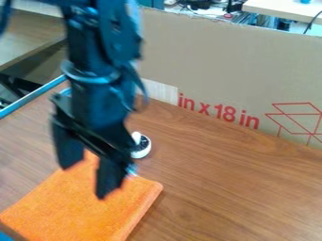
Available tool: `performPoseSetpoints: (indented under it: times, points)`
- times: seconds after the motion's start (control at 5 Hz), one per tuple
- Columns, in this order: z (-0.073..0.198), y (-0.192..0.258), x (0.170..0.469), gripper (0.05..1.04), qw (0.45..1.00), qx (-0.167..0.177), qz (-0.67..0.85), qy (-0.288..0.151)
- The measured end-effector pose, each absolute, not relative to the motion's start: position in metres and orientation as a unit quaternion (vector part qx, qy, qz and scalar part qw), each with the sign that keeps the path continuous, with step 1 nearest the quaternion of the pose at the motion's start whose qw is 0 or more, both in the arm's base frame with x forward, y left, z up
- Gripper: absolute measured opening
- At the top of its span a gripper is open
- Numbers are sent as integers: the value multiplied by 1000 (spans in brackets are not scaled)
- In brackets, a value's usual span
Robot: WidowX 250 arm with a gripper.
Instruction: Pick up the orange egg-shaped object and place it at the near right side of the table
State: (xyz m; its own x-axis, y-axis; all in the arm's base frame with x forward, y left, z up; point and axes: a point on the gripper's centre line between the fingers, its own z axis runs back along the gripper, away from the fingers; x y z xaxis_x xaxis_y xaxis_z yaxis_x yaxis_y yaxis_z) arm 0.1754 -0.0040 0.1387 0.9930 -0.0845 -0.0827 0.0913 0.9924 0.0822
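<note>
The black gripper [89, 177] hangs in the left half of the view, its two fingers apart and pointing down, with nothing visible between them. Below it in the view lies a folded orange cloth [82, 207], flat on the wooden table; the fingertips overlap its far part, and whether they touch it I cannot tell. Just right of the gripper, behind the cloth, is a small white and black object [142, 146], partly hidden by the arm. A small shiny bit shows beside the right finger, too covered to make out.
A cardboard panel [220, 70] with red print stands along the back of the wooden table [232, 188]. A blue edge [31, 97] runs along the table's left side. Something blue [5, 236] shows at the lower left corner. Another table is behind the cardboard.
</note>
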Motion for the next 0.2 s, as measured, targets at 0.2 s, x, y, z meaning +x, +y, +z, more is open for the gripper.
performPoseSetpoints:
  times: [0.2]
  points:
    - [145,37,165,996,998,52,-11,44]
